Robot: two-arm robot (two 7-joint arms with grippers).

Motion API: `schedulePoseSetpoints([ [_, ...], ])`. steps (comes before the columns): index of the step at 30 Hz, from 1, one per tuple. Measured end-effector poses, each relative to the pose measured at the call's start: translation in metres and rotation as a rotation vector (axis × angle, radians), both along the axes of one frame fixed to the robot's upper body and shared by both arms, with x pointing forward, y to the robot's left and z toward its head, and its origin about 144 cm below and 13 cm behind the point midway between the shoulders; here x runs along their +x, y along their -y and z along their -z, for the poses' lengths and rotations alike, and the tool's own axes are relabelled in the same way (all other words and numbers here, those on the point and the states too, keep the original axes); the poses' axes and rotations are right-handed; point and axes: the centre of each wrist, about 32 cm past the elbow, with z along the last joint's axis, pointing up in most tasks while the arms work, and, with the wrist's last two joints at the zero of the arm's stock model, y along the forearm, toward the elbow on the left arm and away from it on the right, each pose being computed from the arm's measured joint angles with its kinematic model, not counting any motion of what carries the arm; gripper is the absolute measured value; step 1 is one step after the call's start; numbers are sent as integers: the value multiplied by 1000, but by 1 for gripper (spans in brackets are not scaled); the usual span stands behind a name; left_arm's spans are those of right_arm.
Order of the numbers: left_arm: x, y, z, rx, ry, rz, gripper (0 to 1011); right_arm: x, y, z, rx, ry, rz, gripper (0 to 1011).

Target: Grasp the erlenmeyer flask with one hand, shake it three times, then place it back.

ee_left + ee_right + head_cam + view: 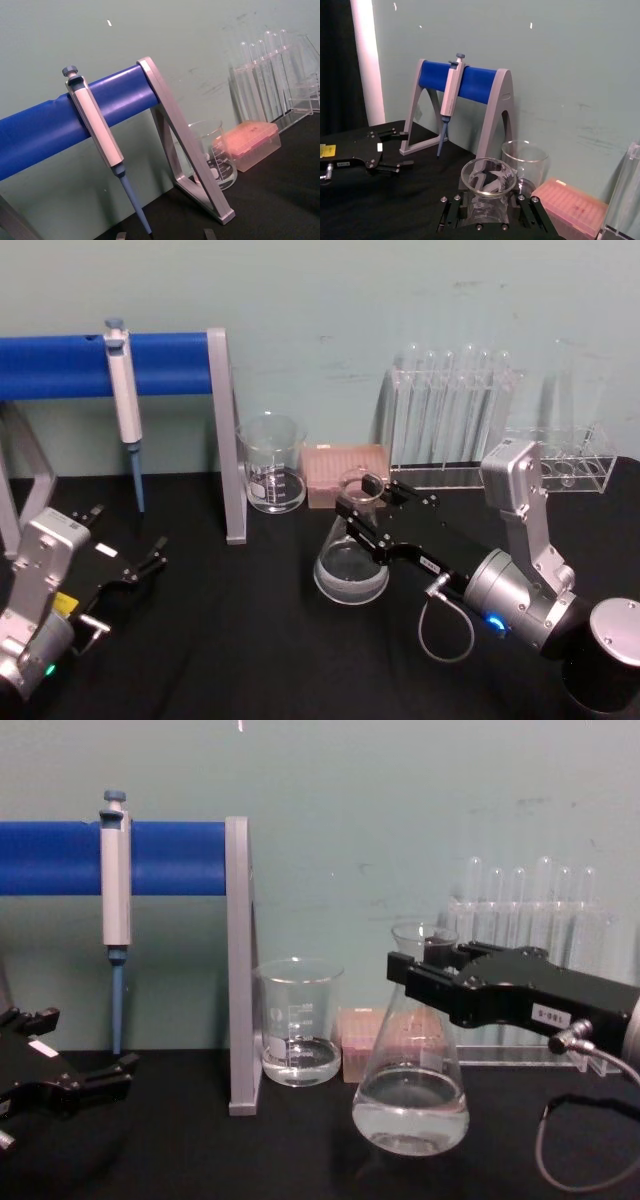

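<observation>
1. Head view, nearest the robot: the left gripper (128, 535) sits low at the left over the black table (250, 640). Its fingers are spread wide with nothing between them, and it is well apart from the glassware.
2. The right gripper (358, 498) reaches in from the right toward the middle of the table, a grey cable looping beneath its wrist. The chest view shows it (402, 978) coming in level from the right edge.
3. Its fingers are closed on the narrow neck of the erlenmeyer flask (350, 570), one on each side, just below the rim. The right wrist view shows the rim (487, 192) sitting between the two fingers.
4. The flask (410, 1100) stands upright near the table's middle with a little clear liquid lying level in its wide base. Whether the base touches the table I cannot tell.
5. Just behind the flask are a beaker (272, 465) holding some liquid and, beside it on the right, a pink tip box (345, 465).
6. Farther left, a pipette (125, 390) hangs from the blue bar of a grey stand (225, 430).
7. Against the back wall on the right stands a clear test tube rack (450, 420).
</observation>
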Motion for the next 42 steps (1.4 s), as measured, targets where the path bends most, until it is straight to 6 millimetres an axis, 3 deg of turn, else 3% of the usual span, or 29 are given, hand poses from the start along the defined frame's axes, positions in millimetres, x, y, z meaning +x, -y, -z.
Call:
schedulePoseSetpoints([
  [15,0,0,0,0,0,0,1001,13,4,12,-15,-23,-27,450],
  [42,0,0,0,0,0,0,1001,21,-1,29,-20,-57,-30,450],
])
